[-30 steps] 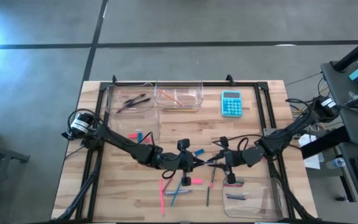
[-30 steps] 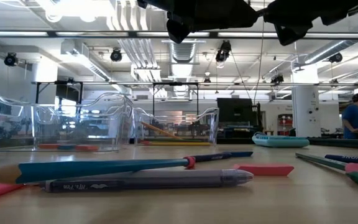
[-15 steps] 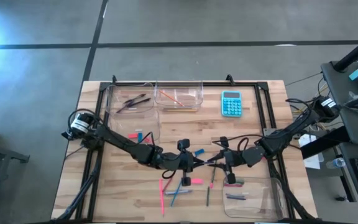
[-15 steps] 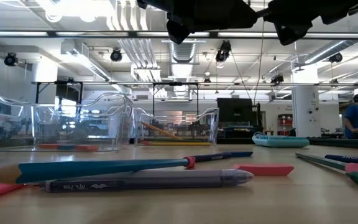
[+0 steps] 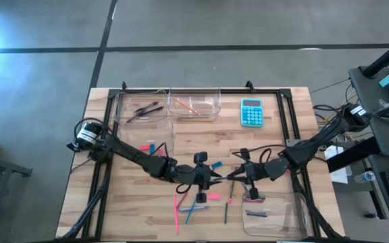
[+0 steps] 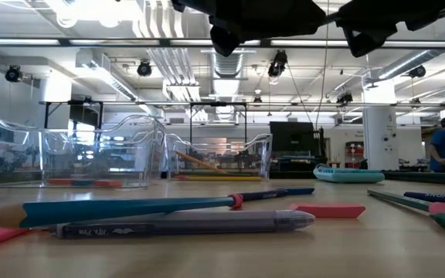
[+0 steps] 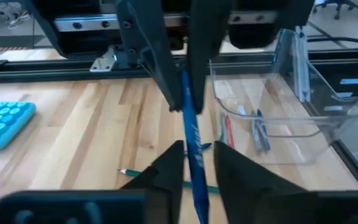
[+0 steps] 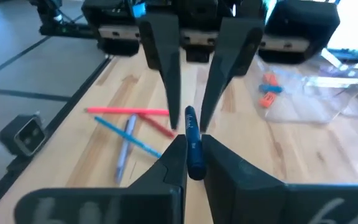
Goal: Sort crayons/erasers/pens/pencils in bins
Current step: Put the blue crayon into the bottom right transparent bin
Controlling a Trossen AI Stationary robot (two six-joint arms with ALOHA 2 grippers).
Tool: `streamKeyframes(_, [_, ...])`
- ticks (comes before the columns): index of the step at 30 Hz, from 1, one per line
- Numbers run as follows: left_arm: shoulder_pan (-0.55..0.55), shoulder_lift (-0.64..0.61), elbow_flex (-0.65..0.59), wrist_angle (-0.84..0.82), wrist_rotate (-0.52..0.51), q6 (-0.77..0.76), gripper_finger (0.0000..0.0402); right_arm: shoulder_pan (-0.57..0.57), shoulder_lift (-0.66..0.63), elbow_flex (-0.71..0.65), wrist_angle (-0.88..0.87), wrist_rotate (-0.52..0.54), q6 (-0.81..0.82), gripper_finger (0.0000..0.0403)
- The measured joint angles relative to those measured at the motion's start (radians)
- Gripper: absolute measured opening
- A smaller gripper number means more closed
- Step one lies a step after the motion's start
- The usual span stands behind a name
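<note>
Wrist views settle what the overhead can't: both claws are at one blue pen [image 7: 191,134], the left gripper [image 7: 194,163] letting go of one end and the right gripper [image 8: 188,146] holding the other, mid-table, lifted clear of the wood. From above, the two grippers just meet nose to nose, left gripper [image 5: 211,177] and right gripper [image 5: 237,177], with the pen barely visible between them. The low view adds only the dark arm undersides at the top edge, plus the near clutter: a teal pencil [image 6: 122,210] and a grey-lilac pen [image 6: 184,224] lying flat, and a flat pink eraser [image 6: 328,210] just behind them. Near right corner holds a clear bin [image 5: 275,214] with a few sticks in it; the left wrist view shows its glossy rounded walls. Loose sticks, among them a long pink stick [image 5: 176,212], are scattered near centre on the butcher-block table [image 5: 134,209], a pale wood-plank surface inside a black frame. Farther back on the left, a bin holding pink and blue erasers [image 5: 148,146]. Along the far edge: a bin with dark pens [image 5: 140,108], a bin with pencils [image 5: 194,104], and a turquoise calculator [image 5: 251,112]. Floor beyond is grey concrete; the low view shows an open workshop with ceiling ducts and a person in blue [image 6: 443,147] far right.
</note>
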Motion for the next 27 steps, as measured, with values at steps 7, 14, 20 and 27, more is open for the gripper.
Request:
streamKeyframes(7, [-0.01,-0.032,0.0,-0.013,-0.017,0.0,0.0151,0.045,-0.137,0.001,-0.217,-0.07,0.117,0.0027])
streamKeyframes(14, [-0.029,-0.046,0.0,-0.015,-0.042,0.013,0.0168,0.192,-0.258,0.041,-0.432,-0.181,0.245,0.0027])
streamKeyframes(20, [-0.026,-0.046,-0.008,-0.014,-0.043,0.009,0.0168,0.362,-0.238,0.043,-0.55,-0.212,0.428,0.0027])
streamKeyframes(27, [-0.027,-0.041,-0.015,0.003,-0.043,0.007,0.0169,0.422,-0.152,0.041,-0.597,-0.192,0.66,0.0047])
